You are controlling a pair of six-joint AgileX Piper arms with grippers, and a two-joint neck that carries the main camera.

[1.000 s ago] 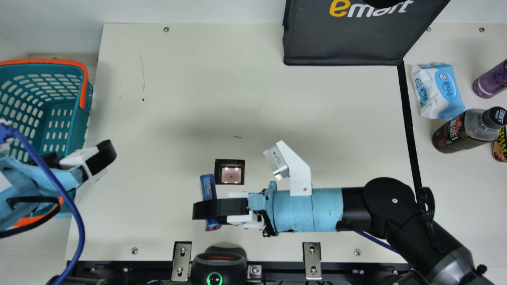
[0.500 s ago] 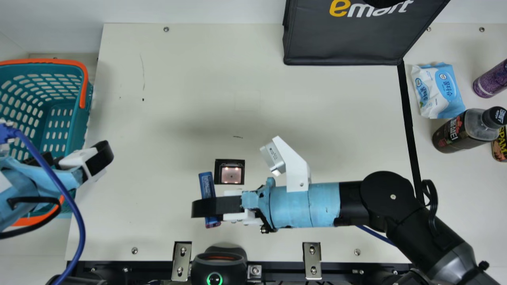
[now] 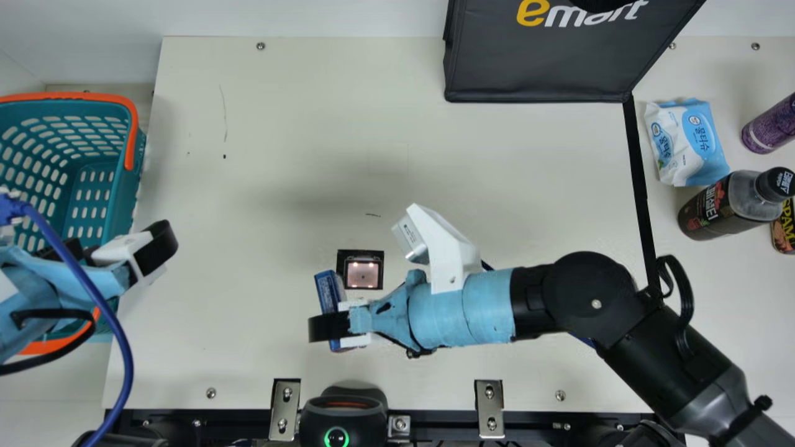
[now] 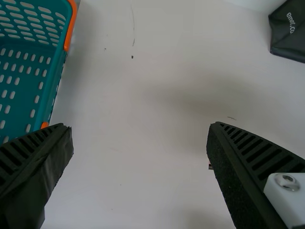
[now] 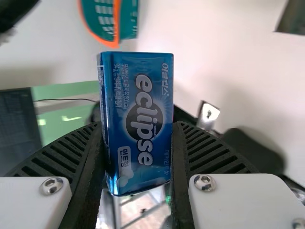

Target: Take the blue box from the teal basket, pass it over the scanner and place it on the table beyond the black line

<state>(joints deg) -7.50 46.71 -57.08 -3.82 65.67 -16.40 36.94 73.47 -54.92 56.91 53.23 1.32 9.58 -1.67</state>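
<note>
Swinging a little toward the main view's top, the right forearm [image 3: 463, 310] is carrying its wrist camera with it, while the blue box [image 3: 327, 293] is tilting slightly and its gripped end is shifting only a little. The right gripper [image 3: 325, 326] is gripping the box, and in the right wrist view its two ribbed fingers [image 5: 207, 148] are pressing against opposite sides, the broad printed face turning toward the camera. In the main view, the box is lying at a slant, its far end appearing just beside the scanner window [image 3: 363, 274] rather than squarely across it.

Meanwhile, the left gripper [image 3: 118, 245] is keeping its place near the teal basket [image 3: 119, 211]; its fingers are standing wide apart, holding nothing. Orange handles are arching at the basket's rim. Across the cream table [image 3: 261, 174], the black line [image 3: 640, 186] is running down from the dark bag [image 3: 534, 74]. Beyond that line, a packet of wipes [image 3: 686, 143], a dark bottle [image 3: 714, 208], a purple container [image 3: 770, 124] and a partly hidden can [image 3: 784, 230] are resting.
</note>
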